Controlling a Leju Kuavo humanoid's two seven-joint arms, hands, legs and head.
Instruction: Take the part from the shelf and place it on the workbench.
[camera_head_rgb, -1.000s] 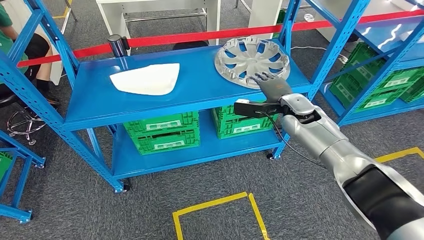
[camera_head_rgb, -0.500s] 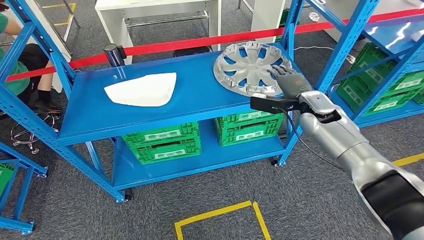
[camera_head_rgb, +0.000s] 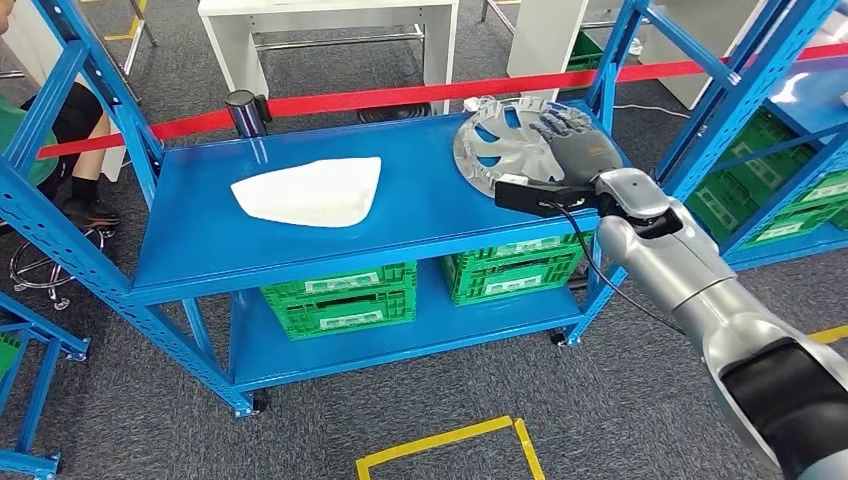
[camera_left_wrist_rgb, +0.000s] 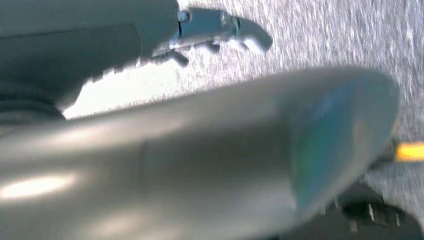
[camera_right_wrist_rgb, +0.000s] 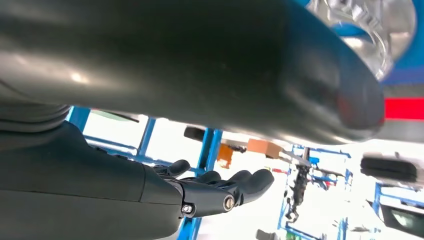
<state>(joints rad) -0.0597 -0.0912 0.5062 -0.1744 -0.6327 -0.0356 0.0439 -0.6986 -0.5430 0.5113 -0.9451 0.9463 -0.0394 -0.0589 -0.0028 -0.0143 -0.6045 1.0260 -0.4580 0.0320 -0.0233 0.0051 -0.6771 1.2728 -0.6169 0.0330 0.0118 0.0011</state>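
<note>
While the right hand (camera_head_rgb: 575, 152) hovers fingers-spread over the hubcap (camera_head_rgb: 500, 140), upper right, nothing is clasped. Risk: the cap slides off the shelf (camera_head_rgb: 300, 245) edge under a push.

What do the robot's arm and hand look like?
The right arm is shiny silver with a black band near the shoulder. A thin black cable runs along it. A black box sits at the wrist. The right hand is dark grey with darker fingers.

Silver hubcap (camera_head_rgb: 500, 140) and white part (camera_head_rgb: 310, 190) on blue shelf (camera_head_rgb: 200, 250); green crates (camera_head_rgb: 340, 298) below.
</note>
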